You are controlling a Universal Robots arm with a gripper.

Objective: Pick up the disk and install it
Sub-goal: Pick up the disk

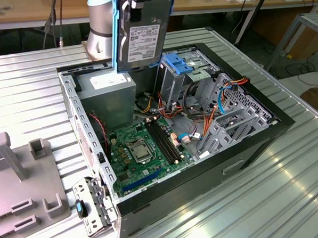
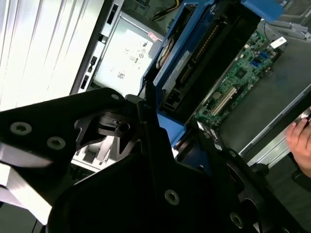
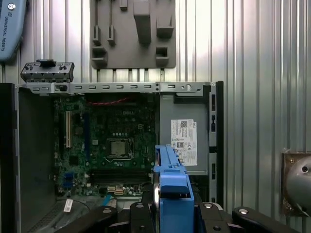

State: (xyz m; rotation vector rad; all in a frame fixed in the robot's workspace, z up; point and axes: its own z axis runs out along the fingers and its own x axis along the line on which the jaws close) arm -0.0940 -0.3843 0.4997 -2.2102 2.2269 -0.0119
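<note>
The disk (image 1: 144, 34), a grey hard drive in a blue carrier frame, hangs on edge above the back of the open computer case (image 1: 256, 140), over the power supply (image 1: 107, 95). My gripper (image 1: 135, 2) is shut on its upper end. In the second wrist view the black fingers (image 2: 150, 131) clamp the blue frame of the disk (image 2: 194, 63). The first wrist view looks straight down along the carrier's blue edge (image 3: 172, 191), which sits over the gap between motherboard (image 3: 112, 141) and power supply (image 3: 184, 131).
The blue-tabbed drive cage (image 1: 183, 70) stands in the case at the exterior view's right of the disk. Cables run beside it. A grey fixture plate (image 1: 24, 184) lies on the ribbed metal table (image 1: 291, 197). A person's hand (image 2: 301, 141) is near the case edge.
</note>
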